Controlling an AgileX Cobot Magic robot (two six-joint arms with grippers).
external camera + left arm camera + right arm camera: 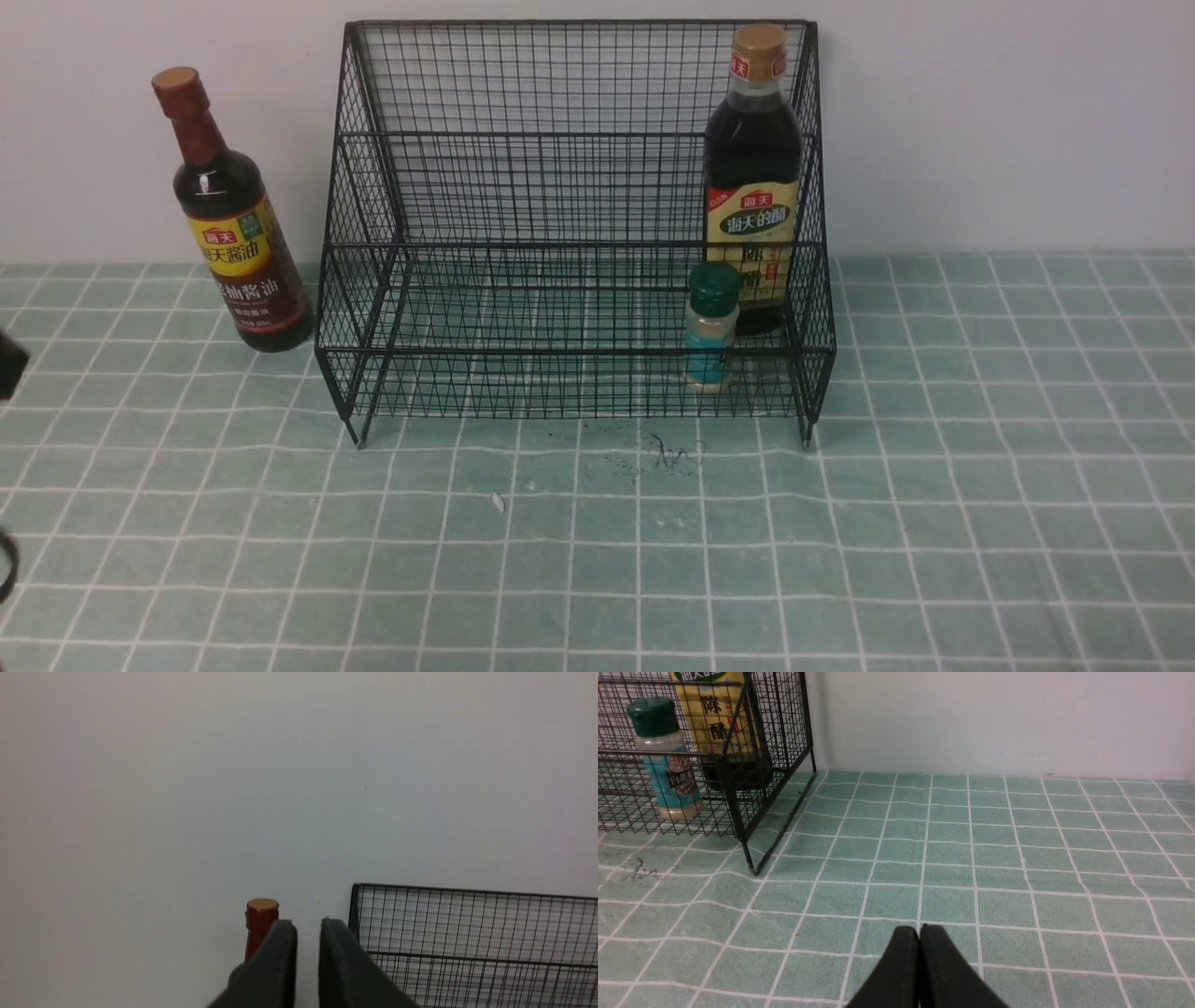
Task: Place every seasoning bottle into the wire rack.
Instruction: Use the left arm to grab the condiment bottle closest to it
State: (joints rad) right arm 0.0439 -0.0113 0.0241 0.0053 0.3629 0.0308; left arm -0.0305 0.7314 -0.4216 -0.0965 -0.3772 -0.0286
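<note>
My left pincer (308, 926) is released a little: a narrow gap shows between its dark fingertips (280, 956), and nothing sits in that gap. Beyond the tips rises the red-brown cap of the tall dark bottle (261, 917), apart from them, with a top corner of the wire rack (467, 933) also in sight.

My right pincer (919, 929) is clenched, its tips pressed together on nothing, low over the green checked cloth of the desk (994, 858) and well apart from the rack's near leg.

Seen from the front (12 o'clock being the wall (980, 121)), the tall dark bottle (238, 233) stands on the desk at 9 o'clock of the wire rack (523, 187), just beside its left side and outside it. Inside the rack, at its 3 o'clock end, the broader dark bottle (752, 177) stands upright against the right side. The green-capped shaker (711, 327) stands at that bottle's 6 o'clock, just in front of it. At 6 o'clock of the rack the cloth carries a dark scribble (667, 455).
</note>
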